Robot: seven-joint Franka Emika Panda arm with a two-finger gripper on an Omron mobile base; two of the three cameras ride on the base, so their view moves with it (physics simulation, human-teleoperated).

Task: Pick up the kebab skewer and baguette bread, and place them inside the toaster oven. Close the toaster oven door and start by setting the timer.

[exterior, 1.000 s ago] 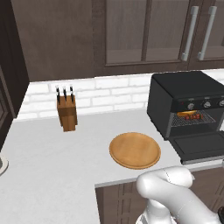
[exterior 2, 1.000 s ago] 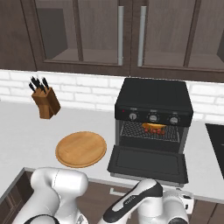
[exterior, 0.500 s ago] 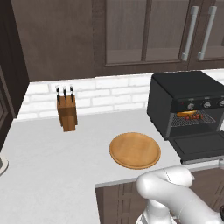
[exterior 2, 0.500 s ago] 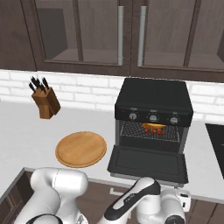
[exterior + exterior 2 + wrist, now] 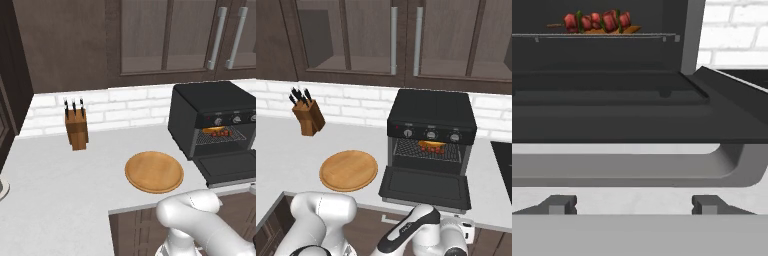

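Tool (image 5: 633, 204) fingertips sit wide apart at the bottom of the hand view, with nothing between them, level with and just below the light handle bar (image 5: 632, 167) that runs across the lower half of that frame.

Above the bar, the toaster oven door (image 5: 612, 122) lies dropped open and flat, a dark slab across the middle of the frame. In the right base view it juts out of the toaster oven (image 5: 432, 114) toward the tabletop (image 5: 286, 160) edge, right of centre.

Both foods seem already loaded — the kebab skewer (image 5: 597, 21) lies on the wire rack (image 5: 594, 35) at the upper left of the hand view, and the baguette bread (image 5: 629, 30) peeks out orange just behind it.

So the door is the thing to handle next. It looks rigid and hinged at the bottom — it should swing rather than lift, with modest weight. The handle bar is the sensible place to take hold: smooth and rounded, so probably slippery, best caught near its middle and pushed upward from beneath.
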